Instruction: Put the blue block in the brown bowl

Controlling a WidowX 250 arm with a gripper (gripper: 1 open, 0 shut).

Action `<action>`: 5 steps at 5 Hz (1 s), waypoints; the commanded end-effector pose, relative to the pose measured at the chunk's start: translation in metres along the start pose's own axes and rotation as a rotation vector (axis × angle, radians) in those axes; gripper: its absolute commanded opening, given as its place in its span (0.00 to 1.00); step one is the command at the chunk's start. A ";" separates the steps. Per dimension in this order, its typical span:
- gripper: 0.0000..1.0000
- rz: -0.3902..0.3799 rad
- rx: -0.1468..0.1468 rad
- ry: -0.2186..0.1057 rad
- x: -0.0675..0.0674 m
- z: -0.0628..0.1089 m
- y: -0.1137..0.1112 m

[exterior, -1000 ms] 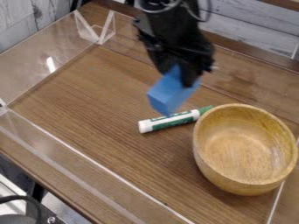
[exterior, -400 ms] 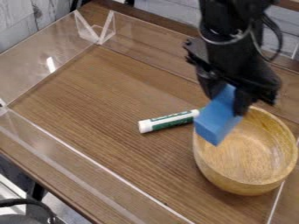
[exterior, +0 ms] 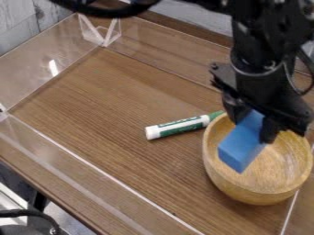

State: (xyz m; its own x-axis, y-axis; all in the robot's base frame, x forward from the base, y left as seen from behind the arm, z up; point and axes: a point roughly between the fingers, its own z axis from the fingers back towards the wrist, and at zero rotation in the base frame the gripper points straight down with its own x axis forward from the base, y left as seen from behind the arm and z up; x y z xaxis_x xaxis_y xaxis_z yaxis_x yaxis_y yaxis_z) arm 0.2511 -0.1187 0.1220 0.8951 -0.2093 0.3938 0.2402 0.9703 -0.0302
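The blue block [exterior: 243,144] hangs tilted over the left part of the brown bowl [exterior: 273,184], above its hollow. My black gripper [exterior: 260,117] comes down from the upper right and is shut on the block's top end. The block's lower end sits roughly level with the bowl's rim; whether it touches the wood I cannot tell. The gripper hides part of the bowl's far rim.
A white-and-green marker pen [exterior: 185,126] lies on the wooden table just left of the bowl. Clear acrylic walls [exterior: 50,64] fence the table on the left and front. A clear stand [exterior: 101,30] sits at the back left.
My gripper has carried the blue block rightward from above the marker pen to over the bowl, and it has come lower over the last half second.
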 end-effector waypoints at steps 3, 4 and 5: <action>0.00 0.008 -0.007 -0.036 0.008 0.002 0.002; 0.00 0.012 -0.007 -0.036 0.008 0.002 0.004; 0.00 0.017 -0.007 -0.037 0.008 0.002 0.005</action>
State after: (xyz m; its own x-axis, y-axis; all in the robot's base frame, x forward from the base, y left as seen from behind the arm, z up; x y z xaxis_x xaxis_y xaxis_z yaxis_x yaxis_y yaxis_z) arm 0.2537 -0.1158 0.1170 0.8958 -0.2044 0.3947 0.2366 0.9710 -0.0340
